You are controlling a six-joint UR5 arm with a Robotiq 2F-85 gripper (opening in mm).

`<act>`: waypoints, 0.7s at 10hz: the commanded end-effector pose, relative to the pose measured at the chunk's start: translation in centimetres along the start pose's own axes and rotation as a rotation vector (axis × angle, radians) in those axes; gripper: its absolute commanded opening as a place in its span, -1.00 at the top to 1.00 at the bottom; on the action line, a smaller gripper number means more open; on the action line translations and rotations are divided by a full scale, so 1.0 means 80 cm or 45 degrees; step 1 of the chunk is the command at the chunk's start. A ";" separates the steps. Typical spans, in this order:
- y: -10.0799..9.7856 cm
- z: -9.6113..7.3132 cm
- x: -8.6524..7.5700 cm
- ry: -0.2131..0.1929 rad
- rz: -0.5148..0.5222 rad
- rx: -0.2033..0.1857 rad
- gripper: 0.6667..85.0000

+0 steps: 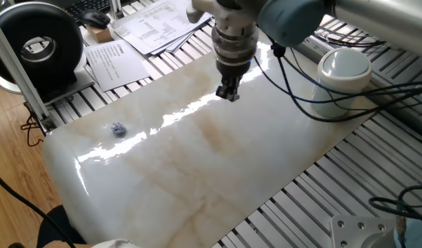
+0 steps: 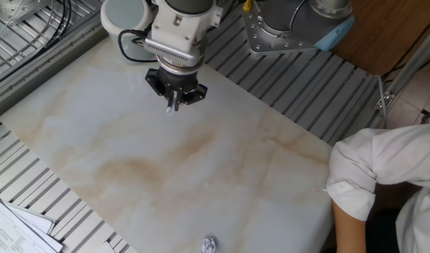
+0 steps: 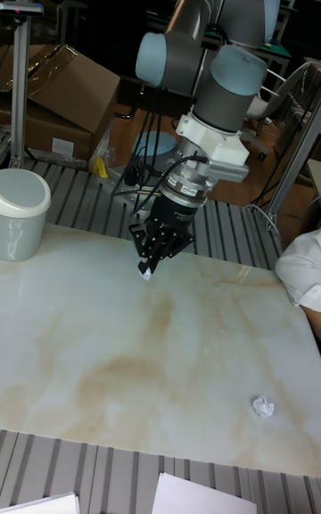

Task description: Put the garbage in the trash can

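A tiny paper wad (image 3: 143, 272) sits pinched in my claw (image 3: 145, 269) at frame centre-left, above the marble slab (image 3: 107, 362). The trash can (image 3: 20, 211) waits far left; I should carry level, centre over its rim, then release.

My gripper (image 3: 145, 270) hangs over the marble tabletop (image 1: 218, 172), whose middle lies open all around me. The trash can (image 3: 21, 211) stands alone at one corner, its mouth covered by a lid. My own cables (image 1: 300, 103) trail between me and it. A person's sleeve (image 2: 373, 169) overhangs the right edge. One paper wad (image 3: 262, 405) lies well apart.
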State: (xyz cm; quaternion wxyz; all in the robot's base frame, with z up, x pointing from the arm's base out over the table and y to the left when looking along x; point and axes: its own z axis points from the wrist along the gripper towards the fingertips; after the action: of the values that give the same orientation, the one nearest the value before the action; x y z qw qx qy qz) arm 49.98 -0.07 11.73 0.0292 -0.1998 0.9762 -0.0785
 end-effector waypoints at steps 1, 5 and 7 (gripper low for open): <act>-0.042 -0.011 0.045 0.033 -0.101 0.036 0.98; -0.055 -0.021 0.111 0.030 -0.078 0.040 0.98; -0.038 -0.020 0.107 0.014 0.010 -0.027 0.98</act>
State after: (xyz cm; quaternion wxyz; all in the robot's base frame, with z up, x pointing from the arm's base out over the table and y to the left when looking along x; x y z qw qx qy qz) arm 44.29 -6.46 13.55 0.0175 -0.2196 0.9709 -0.0934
